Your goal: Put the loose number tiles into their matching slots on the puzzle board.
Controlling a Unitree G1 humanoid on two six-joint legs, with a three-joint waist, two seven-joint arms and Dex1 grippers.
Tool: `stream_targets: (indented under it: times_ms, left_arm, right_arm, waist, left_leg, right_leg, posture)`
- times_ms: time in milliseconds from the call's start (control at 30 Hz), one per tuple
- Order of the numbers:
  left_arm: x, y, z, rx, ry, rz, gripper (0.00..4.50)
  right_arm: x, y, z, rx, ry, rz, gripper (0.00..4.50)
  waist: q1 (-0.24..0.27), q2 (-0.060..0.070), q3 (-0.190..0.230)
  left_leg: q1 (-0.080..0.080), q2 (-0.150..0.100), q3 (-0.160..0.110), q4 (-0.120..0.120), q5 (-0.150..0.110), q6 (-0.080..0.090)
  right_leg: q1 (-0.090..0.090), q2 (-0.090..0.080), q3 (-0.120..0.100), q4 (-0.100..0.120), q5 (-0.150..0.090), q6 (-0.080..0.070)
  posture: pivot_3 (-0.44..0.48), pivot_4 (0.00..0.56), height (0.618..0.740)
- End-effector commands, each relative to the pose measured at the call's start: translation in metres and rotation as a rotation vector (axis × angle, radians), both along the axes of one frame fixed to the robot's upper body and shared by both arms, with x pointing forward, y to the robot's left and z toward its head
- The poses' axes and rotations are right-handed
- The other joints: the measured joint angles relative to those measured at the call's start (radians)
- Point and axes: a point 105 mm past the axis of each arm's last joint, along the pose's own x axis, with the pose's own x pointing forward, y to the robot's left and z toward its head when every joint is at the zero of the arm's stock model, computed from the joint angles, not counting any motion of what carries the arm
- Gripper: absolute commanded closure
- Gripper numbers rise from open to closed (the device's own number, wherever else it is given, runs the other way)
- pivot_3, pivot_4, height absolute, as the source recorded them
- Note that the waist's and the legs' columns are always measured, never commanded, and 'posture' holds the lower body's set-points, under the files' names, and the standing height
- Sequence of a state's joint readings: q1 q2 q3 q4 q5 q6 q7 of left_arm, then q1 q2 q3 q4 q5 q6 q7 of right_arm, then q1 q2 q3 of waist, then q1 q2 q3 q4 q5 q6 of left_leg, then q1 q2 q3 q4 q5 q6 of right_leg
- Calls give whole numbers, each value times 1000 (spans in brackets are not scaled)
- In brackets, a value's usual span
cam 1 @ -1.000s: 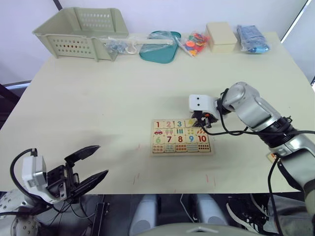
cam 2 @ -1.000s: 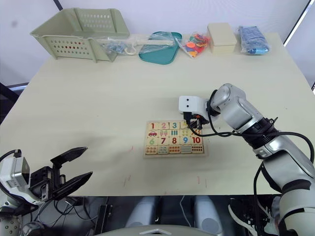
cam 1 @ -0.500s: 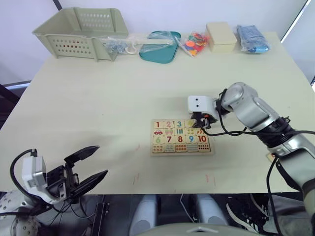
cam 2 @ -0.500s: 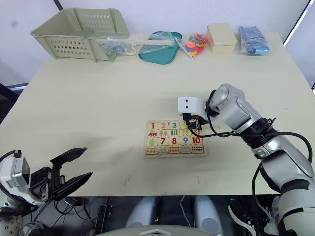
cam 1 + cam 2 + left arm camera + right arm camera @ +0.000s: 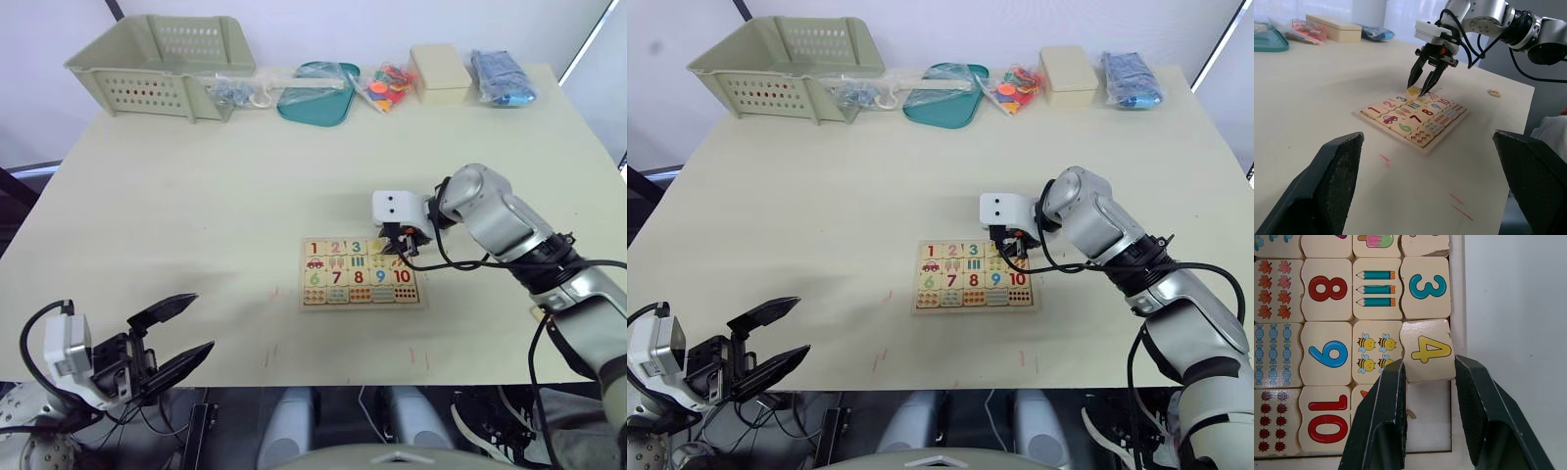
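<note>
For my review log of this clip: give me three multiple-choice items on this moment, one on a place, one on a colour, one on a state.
1. Where does the 4 tile lie?
A. in the basket
B. at the puzzle board's number row, beside the 3 tile
C. on the bare table by the left end effector

2. What colour is the digit on the tile between the right end effector's fingers?
A. yellow
B. blue
C. red

3. How does the left end effector stand?
A. shut on a tile
B. open, holding nothing
C. shut on the board

Key: 1 B, the right wrist view shows the 4 next to the 3 at the board's edge, slightly skewed; 2 A, the 4 is printed yellow; 3 B, its fingers are spread apart at the table's near edge.
</note>
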State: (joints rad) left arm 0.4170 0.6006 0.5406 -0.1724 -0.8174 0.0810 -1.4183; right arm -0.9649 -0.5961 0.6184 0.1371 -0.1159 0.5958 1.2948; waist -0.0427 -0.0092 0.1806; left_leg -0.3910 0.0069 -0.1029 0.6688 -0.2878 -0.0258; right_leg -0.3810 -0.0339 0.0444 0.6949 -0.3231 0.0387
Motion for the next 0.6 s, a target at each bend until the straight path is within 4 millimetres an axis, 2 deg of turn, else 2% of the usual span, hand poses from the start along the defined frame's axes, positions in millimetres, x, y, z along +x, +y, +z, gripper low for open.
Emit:
stream_targets:
  times_ms: [33,600]
  left_arm:
    - [-2,2,6,17,-34,10,0]
    - [-1,1,7,16,-36,10,0]
  right_arm:
    - [0,0,4,6,-9,10,3636]
    - [0,0,3,5,-1,2,3636]
  waist:
    - [0,0,0]
    - [0,0,0]
  left_leg:
    - [0,0,0,0,0,0]
    - [0,0,0,0,0,0]
  right_leg:
    - [0,0,0,0,0,0]
    - [0,0,0,0,0,0]
  posture:
    - [0,150,740]
    - [0,150,740]
